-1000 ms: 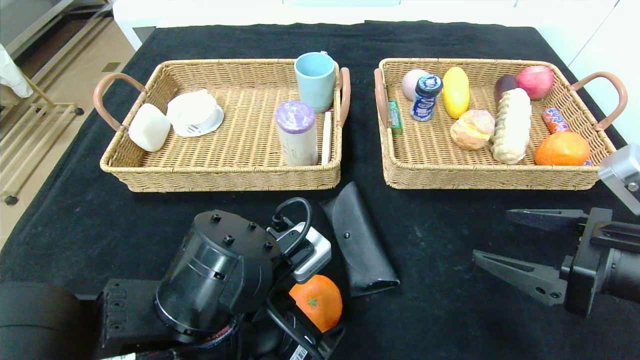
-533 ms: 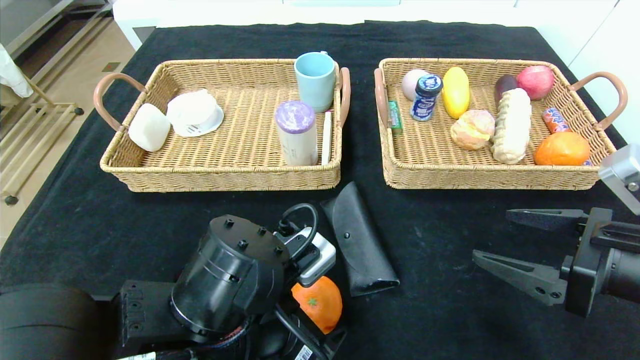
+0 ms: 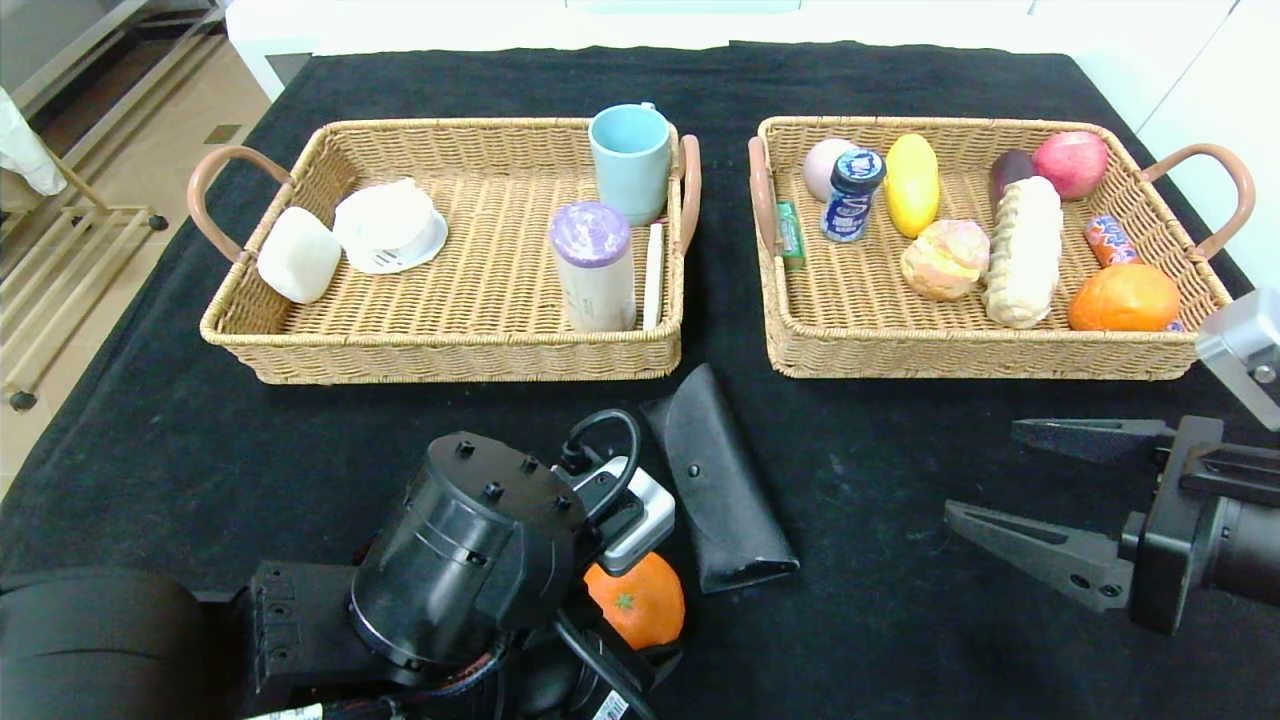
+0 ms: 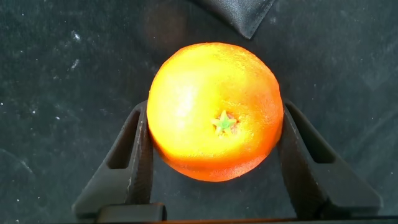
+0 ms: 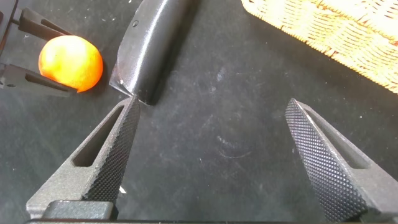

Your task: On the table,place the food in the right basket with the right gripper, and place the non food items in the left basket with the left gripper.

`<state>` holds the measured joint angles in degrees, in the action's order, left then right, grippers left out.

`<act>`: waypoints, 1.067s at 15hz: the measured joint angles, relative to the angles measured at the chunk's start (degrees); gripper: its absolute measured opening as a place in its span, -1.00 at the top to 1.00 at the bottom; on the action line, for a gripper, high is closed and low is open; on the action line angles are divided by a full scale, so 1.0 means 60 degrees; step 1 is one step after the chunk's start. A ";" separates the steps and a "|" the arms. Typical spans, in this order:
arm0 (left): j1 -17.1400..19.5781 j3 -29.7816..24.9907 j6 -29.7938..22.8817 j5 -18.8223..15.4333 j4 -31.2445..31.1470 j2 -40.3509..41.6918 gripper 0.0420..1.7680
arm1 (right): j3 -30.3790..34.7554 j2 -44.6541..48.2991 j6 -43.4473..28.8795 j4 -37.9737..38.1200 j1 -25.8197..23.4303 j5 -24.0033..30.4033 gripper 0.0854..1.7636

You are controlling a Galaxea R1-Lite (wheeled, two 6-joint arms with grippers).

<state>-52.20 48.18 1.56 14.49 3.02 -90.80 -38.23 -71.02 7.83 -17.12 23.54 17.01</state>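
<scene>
An orange (image 3: pixel 636 603) lies on the black table near the front, next to a black glasses case (image 3: pixel 715 480). My left gripper (image 4: pixel 214 107) is open and straddles the orange (image 4: pixel 214 112), one finger close against each side; in the head view its wrist hides only a part of it. My right gripper (image 3: pixel 983 470) is open and empty above bare cloth at the front right. In the right wrist view it (image 5: pixel 211 104) faces the case (image 5: pixel 152 43) and the orange (image 5: pixel 70 62). The left basket (image 3: pixel 460 362) and the right basket (image 3: pixel 980 362) stand behind.
The left basket holds a blue mug (image 3: pixel 630 160), a purple-lidded canister (image 3: pixel 594 265) and white items (image 3: pixel 385 225). The right basket holds several foods, among them a bread loaf (image 3: pixel 1025 250), an orange (image 3: pixel 1123 297) and a bottle (image 3: pixel 852 195).
My left arm has moved right and a little forward over the orange. The orange, the case and the right arm have not moved.
</scene>
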 joint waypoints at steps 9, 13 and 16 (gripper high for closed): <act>-0.0014 -0.0167 0.0037 -0.0010 0.0528 0.0106 -0.30 | 0.0014 0.0073 -0.0014 0.0000 0.0004 0.0022 -0.94; -0.0014 -0.0226 0.0189 -0.0010 0.0561 0.0764 -0.29 | -0.0173 0.0321 -0.0083 0.0065 -0.0043 -0.0010 -0.94; -0.0041 0.0152 0.0193 -0.0043 0.0589 0.1113 -0.29 | -0.0496 0.0573 -0.0465 0.0102 -0.0327 -0.0093 -0.94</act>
<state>-52.44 49.09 2.72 14.24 6.56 -84.12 -41.20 -67.58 5.03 -16.51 21.58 16.45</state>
